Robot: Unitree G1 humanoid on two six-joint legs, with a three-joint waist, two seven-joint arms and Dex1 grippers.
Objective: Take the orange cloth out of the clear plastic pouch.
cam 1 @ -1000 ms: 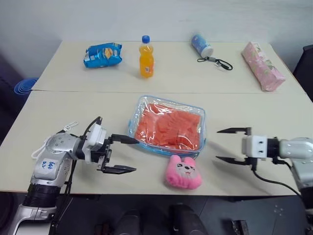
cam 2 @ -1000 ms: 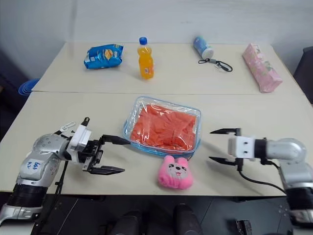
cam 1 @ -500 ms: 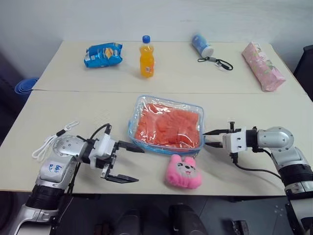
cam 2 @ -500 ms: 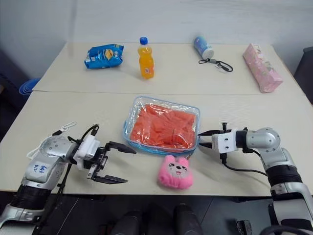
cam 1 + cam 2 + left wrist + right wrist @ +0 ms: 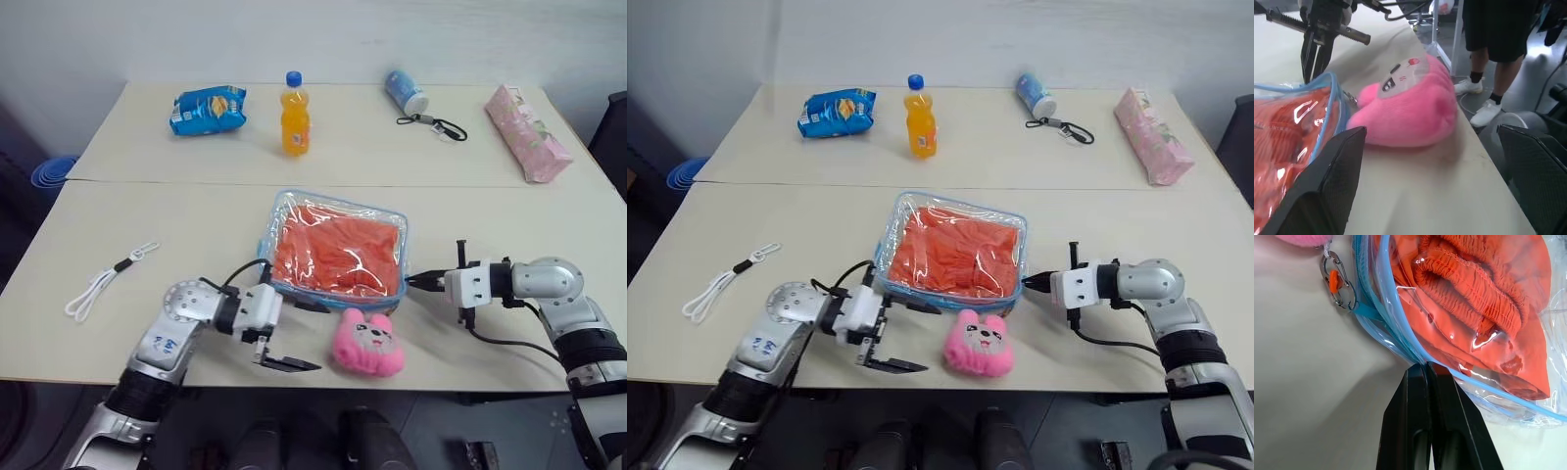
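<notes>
The clear plastic pouch [image 5: 405, 245] with light-blue trim lies flat at the table's middle. The wrinkled orange cloth [image 5: 333, 250] is inside it. My right gripper [image 5: 411, 282] is at the pouch's near right corner. In the right wrist view its fingertips [image 5: 1425, 367] are shut on the blue trim [image 5: 1396, 333], with the cloth [image 5: 1474, 293] just behind. My left gripper [image 5: 299, 335] stands open at the pouch's near left corner. One of its fingers reaches the pouch's edge and the other is over the table top. Nothing is between its fingers [image 5: 1322, 186].
A pink plush toy [image 5: 367, 343] lies just in front of the pouch, between the grippers. At the back are a blue snack bag [image 5: 208, 110], an orange bottle [image 5: 294, 116], a small canister [image 5: 404, 91] and a pink packet [image 5: 527, 132]. A white cord [image 5: 108, 281] lies at left. A person's legs [image 5: 1493, 58] stand beyond the table.
My right gripper came in from the right and shut at the pouch's near right corner. My left gripper, still open, moved right to the pouch's near left corner.
</notes>
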